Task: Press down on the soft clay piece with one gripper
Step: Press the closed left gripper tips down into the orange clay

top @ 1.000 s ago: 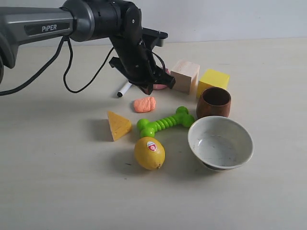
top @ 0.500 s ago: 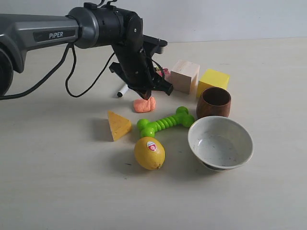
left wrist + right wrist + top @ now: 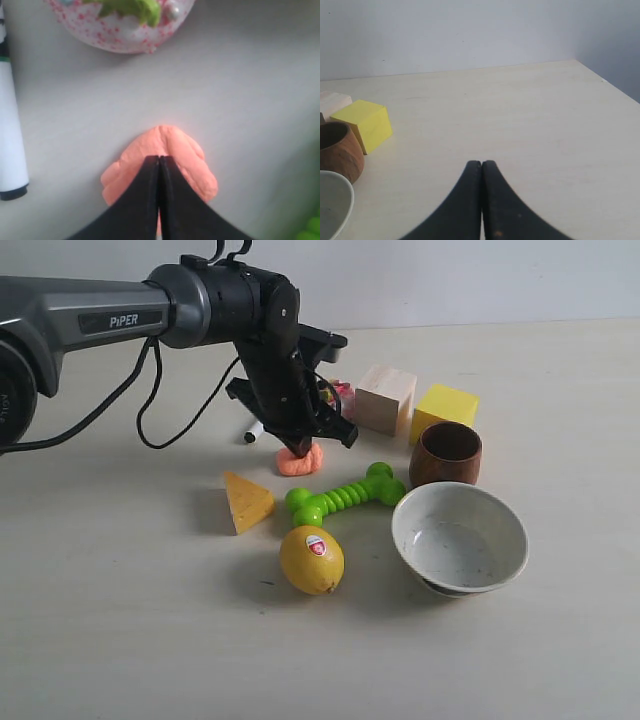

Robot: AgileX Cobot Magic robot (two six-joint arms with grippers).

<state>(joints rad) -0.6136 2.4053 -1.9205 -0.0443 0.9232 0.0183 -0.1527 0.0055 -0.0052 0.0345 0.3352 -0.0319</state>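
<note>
The soft clay piece [image 3: 301, 463] is a small salmon-orange lump on the table, also seen in the left wrist view [image 3: 187, 155]. My left gripper [image 3: 300, 448] comes down on it from above, jaws shut, tips resting on the lump's top [image 3: 159, 159]. Part of the clay is hidden under the black fingers. My right gripper [image 3: 481, 164] is shut with nothing in it, over bare table at the right; it does not show in the exterior view.
Around the clay lie a yellow-orange wedge [image 3: 247, 501], a green toy [image 3: 345, 495], a lemon [image 3: 311, 559], a white marker [image 3: 253, 430] and a pink container [image 3: 342, 395]. A wooden block [image 3: 386, 398], yellow cube [image 3: 446, 408], wooden cup [image 3: 446, 453] and white bowl [image 3: 459, 538] stand right.
My left gripper has come down and slightly toward the clay, from hovering above and behind it to touching its top. The clay now looks partly covered.
</note>
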